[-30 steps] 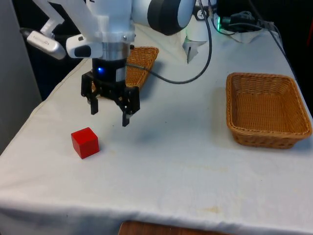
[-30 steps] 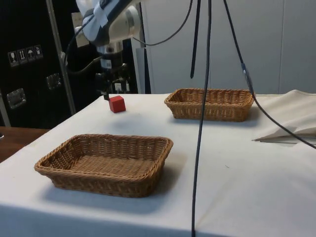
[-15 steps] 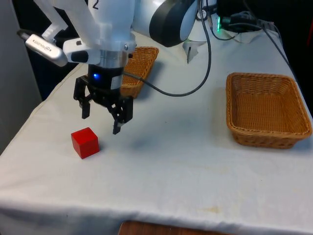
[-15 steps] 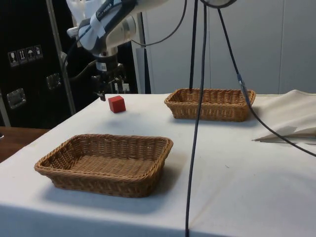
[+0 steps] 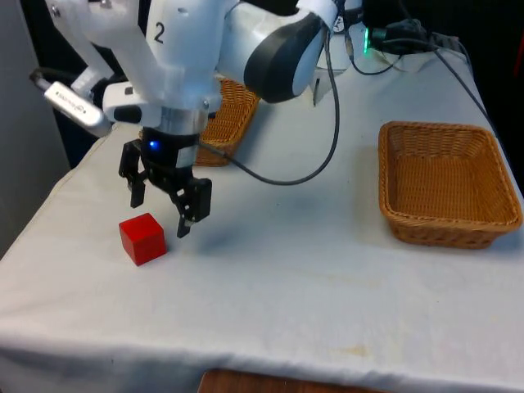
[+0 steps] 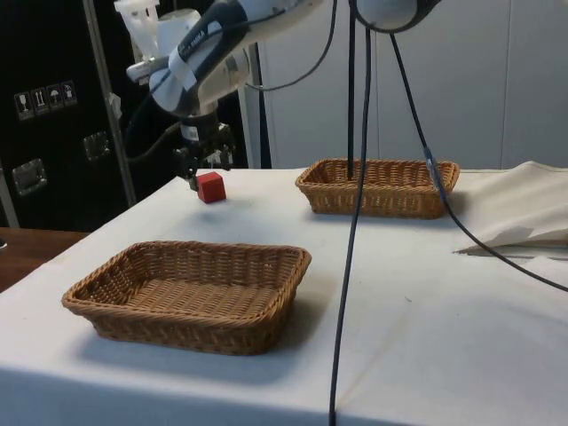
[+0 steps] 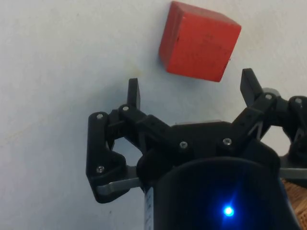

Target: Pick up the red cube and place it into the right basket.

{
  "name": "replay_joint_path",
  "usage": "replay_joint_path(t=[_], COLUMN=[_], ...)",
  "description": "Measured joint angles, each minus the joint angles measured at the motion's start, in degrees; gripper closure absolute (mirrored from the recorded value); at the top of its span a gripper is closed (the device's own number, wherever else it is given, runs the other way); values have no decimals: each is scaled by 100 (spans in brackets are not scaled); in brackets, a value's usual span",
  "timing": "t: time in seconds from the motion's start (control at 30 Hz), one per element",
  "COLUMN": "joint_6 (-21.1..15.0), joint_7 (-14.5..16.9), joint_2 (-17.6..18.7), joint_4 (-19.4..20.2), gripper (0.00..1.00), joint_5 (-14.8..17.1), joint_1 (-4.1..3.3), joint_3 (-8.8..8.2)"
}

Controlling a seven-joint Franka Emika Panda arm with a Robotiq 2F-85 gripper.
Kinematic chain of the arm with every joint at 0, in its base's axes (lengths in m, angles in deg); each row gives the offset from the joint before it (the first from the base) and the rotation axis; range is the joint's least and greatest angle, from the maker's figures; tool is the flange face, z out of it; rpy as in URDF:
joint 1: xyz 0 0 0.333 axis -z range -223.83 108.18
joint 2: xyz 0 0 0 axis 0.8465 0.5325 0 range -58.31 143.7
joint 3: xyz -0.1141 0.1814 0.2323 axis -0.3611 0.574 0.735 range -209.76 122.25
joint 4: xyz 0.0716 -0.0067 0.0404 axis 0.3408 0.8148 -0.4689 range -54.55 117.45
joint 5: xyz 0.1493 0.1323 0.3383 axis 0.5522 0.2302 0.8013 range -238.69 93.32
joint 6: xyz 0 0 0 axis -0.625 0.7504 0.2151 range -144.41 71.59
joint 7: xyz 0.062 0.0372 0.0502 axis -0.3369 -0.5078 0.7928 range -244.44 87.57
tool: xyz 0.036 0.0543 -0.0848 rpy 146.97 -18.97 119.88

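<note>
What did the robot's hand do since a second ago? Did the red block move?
The hand, open and holding nothing, moved toward the front view's left and lower, closing in on the red block. It has not touched it. The block stayed put on the cloth, and both baskets stayed where they were.

Even, bright indoor light, soft shadow on white cloth (image 5: 327,270) under arm, dark bkgd.

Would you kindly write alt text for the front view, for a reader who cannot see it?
An open black pincer hovers just above a red cube on a white-clothed table. One wicker basket sits at the front view's right, another behind the arm.
</note>
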Motion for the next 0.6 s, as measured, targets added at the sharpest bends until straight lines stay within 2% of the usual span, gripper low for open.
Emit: replay_joint_path(t=[0.33,0.53,0.6], joint_6=[-132,-143,-143], joint_7=[-189,-258,-258], joint_2=[292,516,539], joint_4=[-63,-229,-264], gripper=[0,0,0], joint_5=[206,458,498], joint_1=[92,212,229], joint_3=[-6,-6,-6])
